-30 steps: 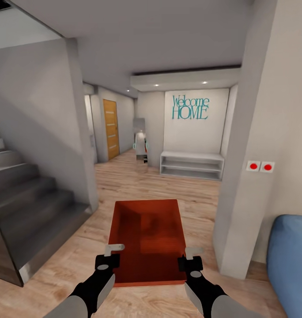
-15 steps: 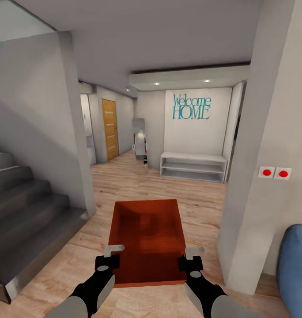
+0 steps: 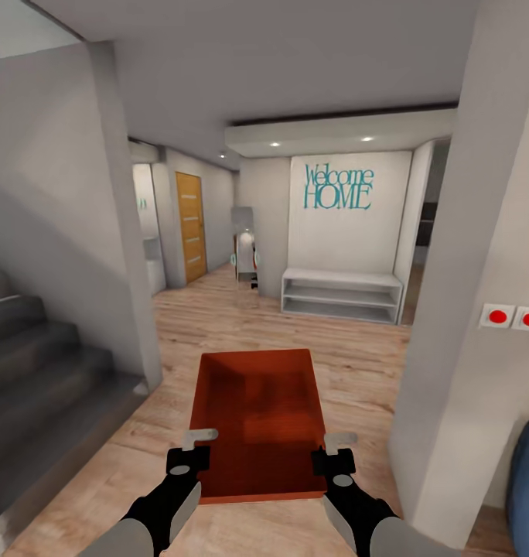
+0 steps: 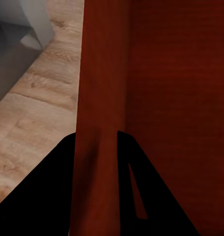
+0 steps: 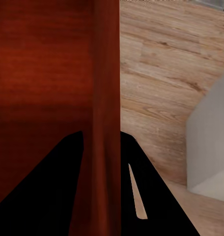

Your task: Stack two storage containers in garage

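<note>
Gripping opposite side walls of one bin (image 3: pixel 258 418), the left gripper (image 3: pixel 199 439) and right gripper (image 3: pixel 336 442) are each closed on a wall, holding it level above the wood floor (image 3: pixel 218 325). Stairs (image 3: pixel 40 371) sit at 9 o'clock, a shelf (image 3: pixel 340 294) at 12.

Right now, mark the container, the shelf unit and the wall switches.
storage container (image 3: pixel 257 418), head view, on its flat bottom.
white shelf unit (image 3: pixel 340 278), head view, on its top board.
red wall switches (image 3: pixel 498 316), head view, on the nearer red button.
</note>
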Motion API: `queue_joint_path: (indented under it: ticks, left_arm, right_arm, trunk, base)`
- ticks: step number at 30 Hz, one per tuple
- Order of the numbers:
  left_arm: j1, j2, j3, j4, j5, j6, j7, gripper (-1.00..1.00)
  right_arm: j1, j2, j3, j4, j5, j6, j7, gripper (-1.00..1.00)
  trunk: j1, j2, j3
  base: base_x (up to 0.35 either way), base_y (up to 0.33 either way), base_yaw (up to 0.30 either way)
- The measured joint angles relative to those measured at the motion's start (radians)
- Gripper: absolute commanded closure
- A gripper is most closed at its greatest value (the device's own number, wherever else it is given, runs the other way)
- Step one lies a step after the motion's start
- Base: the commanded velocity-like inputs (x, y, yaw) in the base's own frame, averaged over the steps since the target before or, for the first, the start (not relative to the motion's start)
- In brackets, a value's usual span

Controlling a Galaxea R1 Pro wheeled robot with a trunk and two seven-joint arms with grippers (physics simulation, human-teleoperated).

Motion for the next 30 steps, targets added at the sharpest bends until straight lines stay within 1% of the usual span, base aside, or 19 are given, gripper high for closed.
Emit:
queue_joint_path:
  ticks: [30]
  left_arm:
    - [0.0,0.0,0.001,0.001,0.0,0.002,0.0,1.0]
  right_arm:
    - [0.0,0.0,0.001,0.0,-0.002,0.003,0.0,1.0]
  trunk:
    - [0.0,0.0,0.0]
  base:
    - [0.324,0.0,0.0]
